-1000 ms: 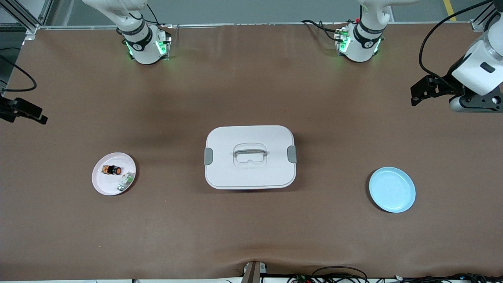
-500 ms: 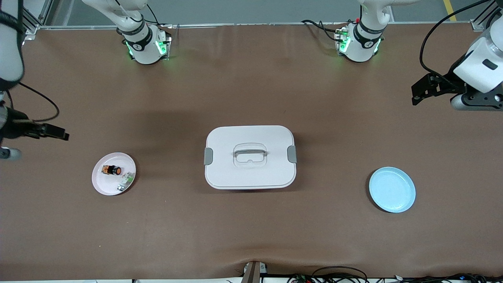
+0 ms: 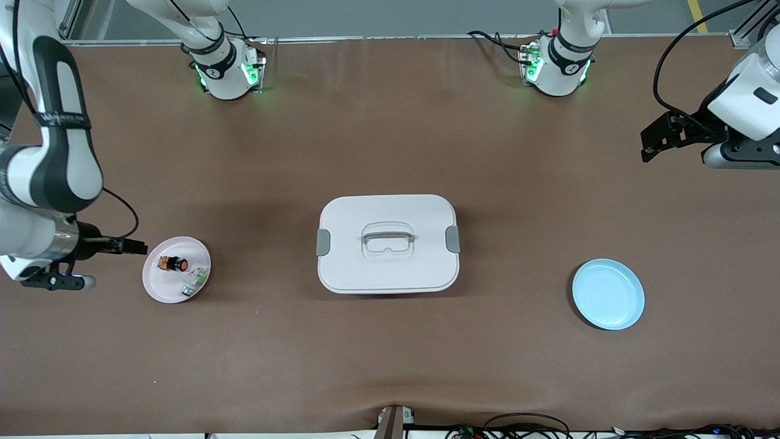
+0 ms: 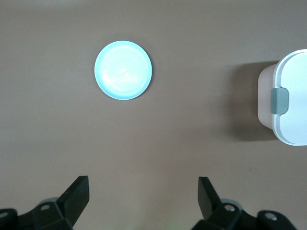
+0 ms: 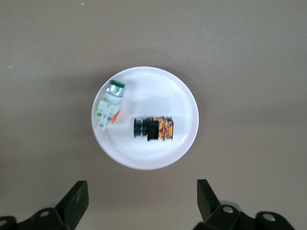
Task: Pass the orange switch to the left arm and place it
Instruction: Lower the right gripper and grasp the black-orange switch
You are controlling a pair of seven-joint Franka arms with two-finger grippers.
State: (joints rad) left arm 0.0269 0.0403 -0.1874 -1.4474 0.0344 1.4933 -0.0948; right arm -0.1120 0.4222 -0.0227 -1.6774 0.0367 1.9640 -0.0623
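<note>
Right gripper (image 3: 137, 246) released, fingers spread, up beside the pale pink round plate (image 3: 157, 287) at the right arm's end of the brown worktop (image 3: 390, 353). Tiny black orange-capped switch (image 3: 173, 264) lies on that plate. Left gripper (image 3: 651, 140) also released, waiting. Large white latched plastic box (image 3: 387, 244) sits mid-worktop.

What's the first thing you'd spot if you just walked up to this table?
The big white box sits mid-table, between a pink plate at the right arm's end and an empty blue plate at the left arm's. The orange switch lies on the pink plate, with the right tool open beside it.
</note>
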